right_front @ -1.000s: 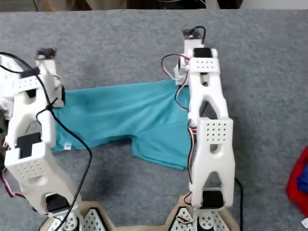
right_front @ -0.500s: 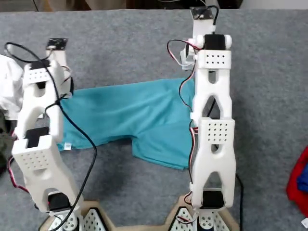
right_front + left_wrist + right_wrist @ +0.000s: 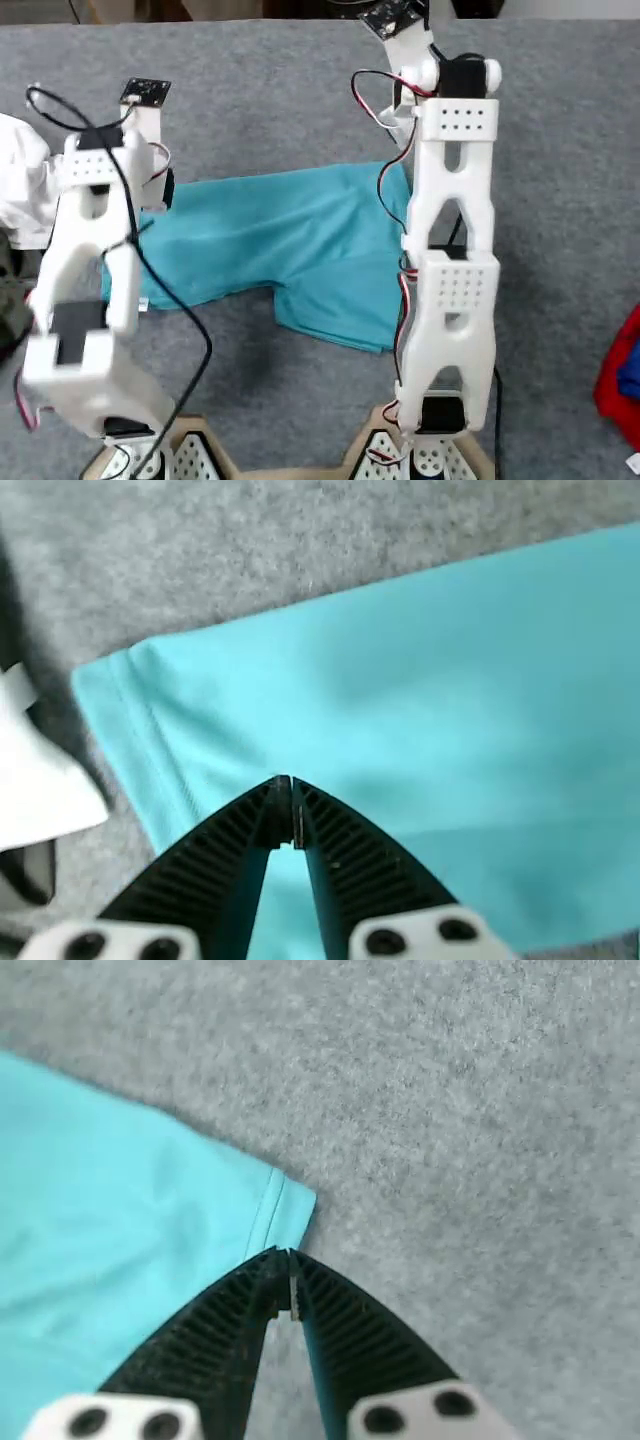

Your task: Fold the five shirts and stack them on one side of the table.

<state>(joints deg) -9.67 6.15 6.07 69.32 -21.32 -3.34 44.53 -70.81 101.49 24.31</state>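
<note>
One teal shirt [image 3: 270, 240] lies spread flat across the middle of the grey desk [image 3: 250, 90], its long axis running from the left arm [image 3: 95, 170] to the right arm [image 3: 455, 290]. Its left end passes beneath the left arm and its right edge beneath the right arm. A broad flap reaches toward the arm bases, just beside the right arm.

Left wrist view: the left hand [image 3: 290, 815] hangs above the shirt with its two ribbed fingers pressed tip to tip, holding nothing. Teal cloth fills the ground under and beyond the tips. A hemmed edge of the shirt, with its corner, lies off to one side, next to bare desk.

Right wrist view: the right hand [image 3: 290, 1285] likewise has its fingers brought together at the tips, with nothing held between them. The tips sit over a hemmed corner of the shirt, just where teal cloth gives way to grey desk. The cloth spreads to one side of the hand and bare desk to the other.

High view: a white garment [image 3: 20, 190] lies bunched at the desk's left edge, just beside the left arm and apart from the teal shirt. A red and blue cloth [image 3: 622, 375] lies at the desk's right edge, well apart from the shirt and from the right arm.
</note>
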